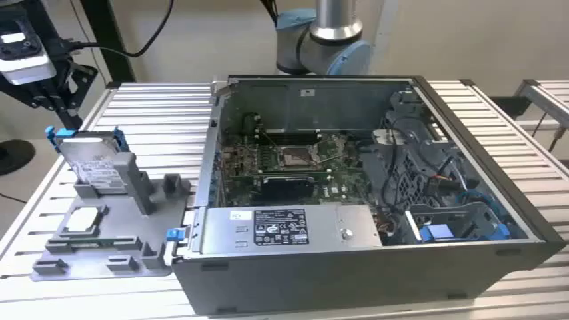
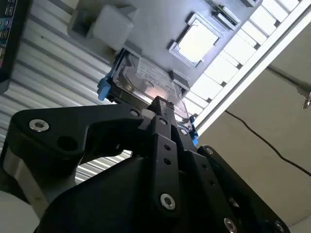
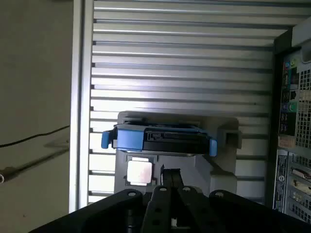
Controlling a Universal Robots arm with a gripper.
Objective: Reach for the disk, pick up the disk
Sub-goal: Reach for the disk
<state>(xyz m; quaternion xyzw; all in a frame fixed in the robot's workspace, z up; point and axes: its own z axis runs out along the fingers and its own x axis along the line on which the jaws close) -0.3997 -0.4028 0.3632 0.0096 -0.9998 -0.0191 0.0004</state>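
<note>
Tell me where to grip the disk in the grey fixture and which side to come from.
Best grip the disk near its exposed top edge, pinching its two flat faces, coming from above. It stands on edge, leaning in the grey fixture, which holds its lower end, so only the top is free.

The disk stood on edge in a slot of the fixture, at the exterior view's left, near the case but apart from it. It was a flat silver rectangle and leaned back slightly. A white barcode label faced the exterior camera. A blue bracket ran round the edges, with 2 blue tabs out at the upper corners. The lower part was hidden behind the fixture's posts. The second wrist view showed the labelled face. The first wrist view showed the disk edge-on, a dark narrow side between 2 blue ends.
</note>
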